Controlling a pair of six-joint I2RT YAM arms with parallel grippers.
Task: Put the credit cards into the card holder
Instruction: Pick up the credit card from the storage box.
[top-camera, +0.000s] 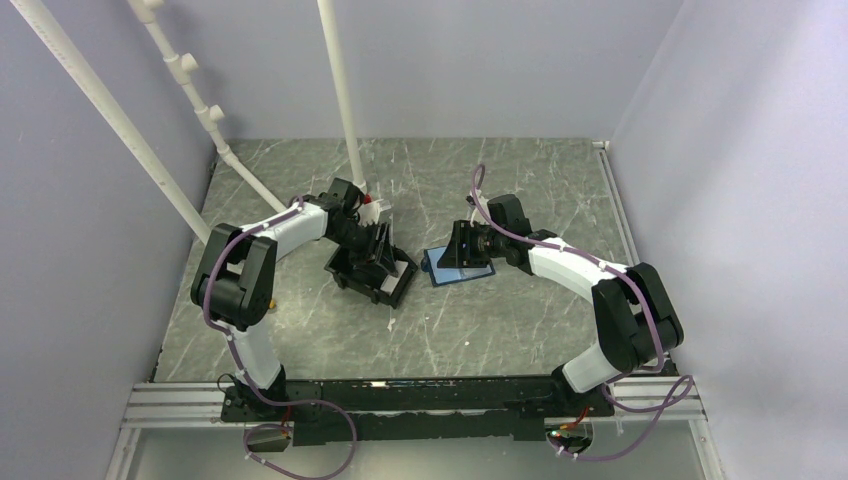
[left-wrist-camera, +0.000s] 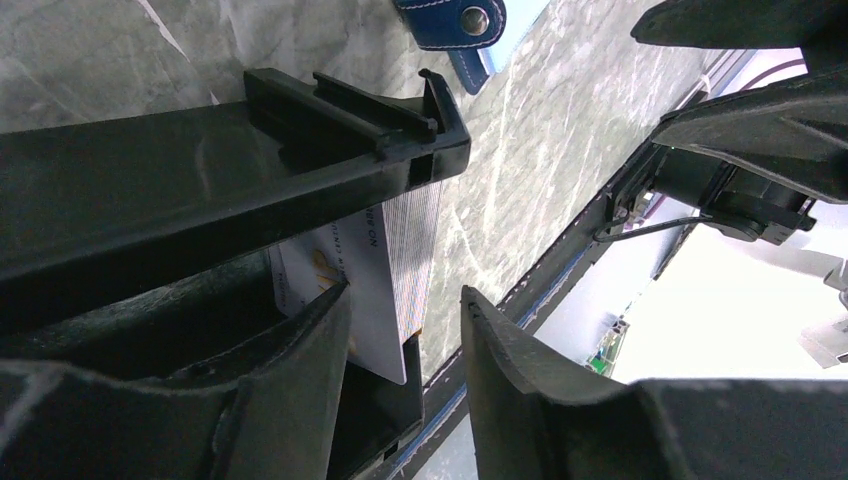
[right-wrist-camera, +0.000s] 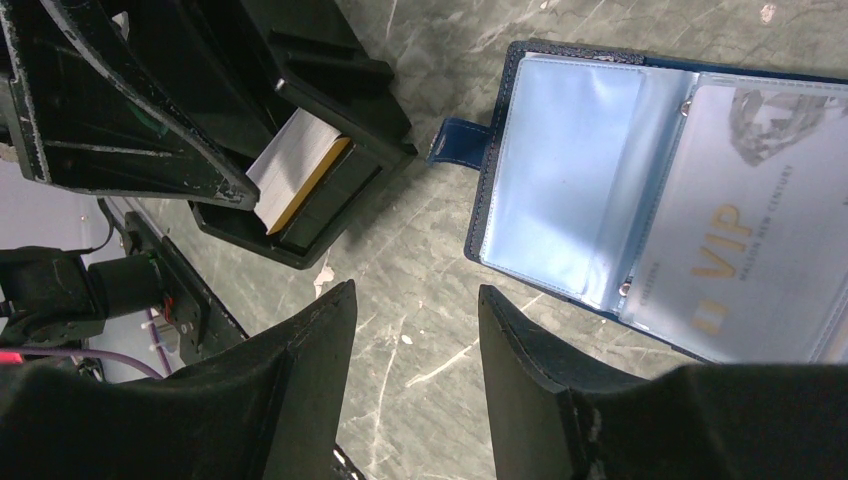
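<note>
Inside the black bin (left-wrist-camera: 200, 180), the credit cards (left-wrist-camera: 375, 290) sit stacked. The left gripper (left-wrist-camera: 405, 292) straddles their edge, jaws apart, and should pinch only the outermost card, squarely. Right of the bin lies the open card holder (right-wrist-camera: 560, 170), with the right gripper (right-wrist-camera: 417, 290) beside it, parted and empty.

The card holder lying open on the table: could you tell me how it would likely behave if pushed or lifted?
The card holder lies flat, so it would probably slide, not tip. Its clear sleeves look thin and likely flex. Lifted by one edge, it may fold shut.
</note>
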